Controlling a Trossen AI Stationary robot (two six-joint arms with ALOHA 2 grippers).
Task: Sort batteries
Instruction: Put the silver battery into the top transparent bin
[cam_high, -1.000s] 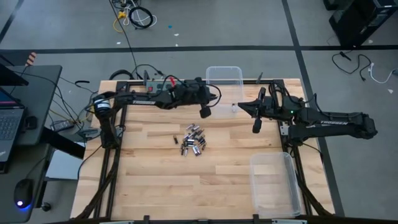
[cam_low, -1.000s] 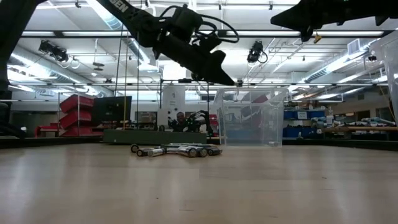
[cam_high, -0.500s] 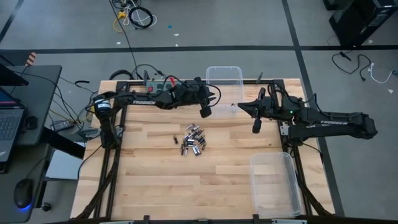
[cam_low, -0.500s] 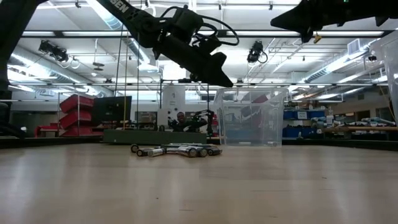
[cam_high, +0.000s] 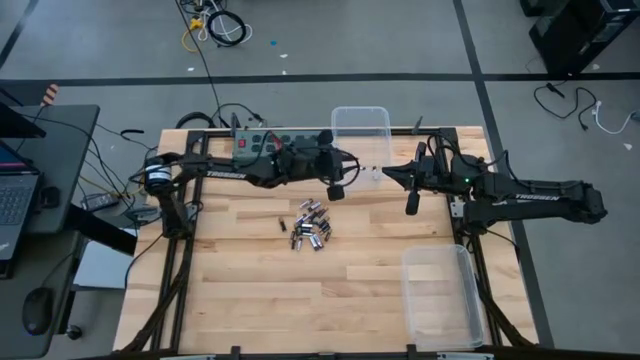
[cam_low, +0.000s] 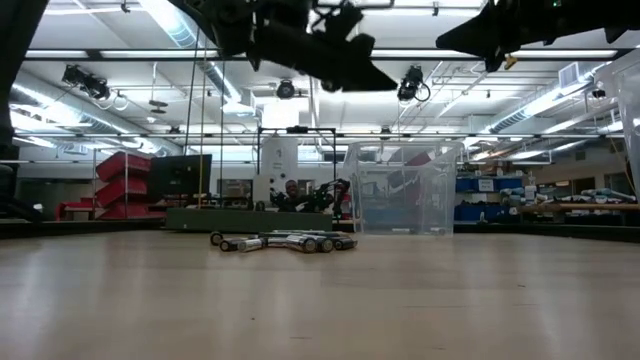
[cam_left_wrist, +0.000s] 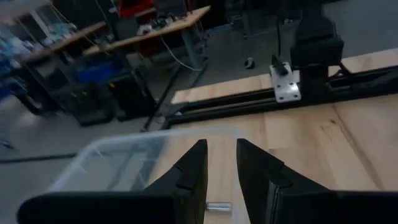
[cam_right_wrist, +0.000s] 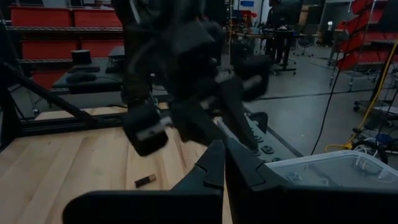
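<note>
While the batteries (cam_high: 311, 227) lie in a loose heap near the middle of the wooden table (cam_high: 250, 290), both arms hang above the far half of it. The left gripper (cam_high: 337, 189) hovers in the air at about one o'clock from the heap, just beside the near wall of the clear bin (cam_high: 360, 130) that stands at the table's twelve o'clock edge; its fingers (cam_left_wrist: 193, 171) stand slightly apart with nothing between them. In the left wrist view a single small silvery cell (cam_left_wrist: 217, 206) lies on the floor of that bin. The right gripper (cam_high: 411, 203) waits at about two o'clock from the heap, raised off the wood, its fingers pressed together and empty. A second clear bin (cam_high: 440, 295) sits at the heap's four o'clock, at the table's right edge. From the low view the heap (cam_low: 285, 241) rests on the wood in front of a green power strip (cam_low: 250, 218).
</note>
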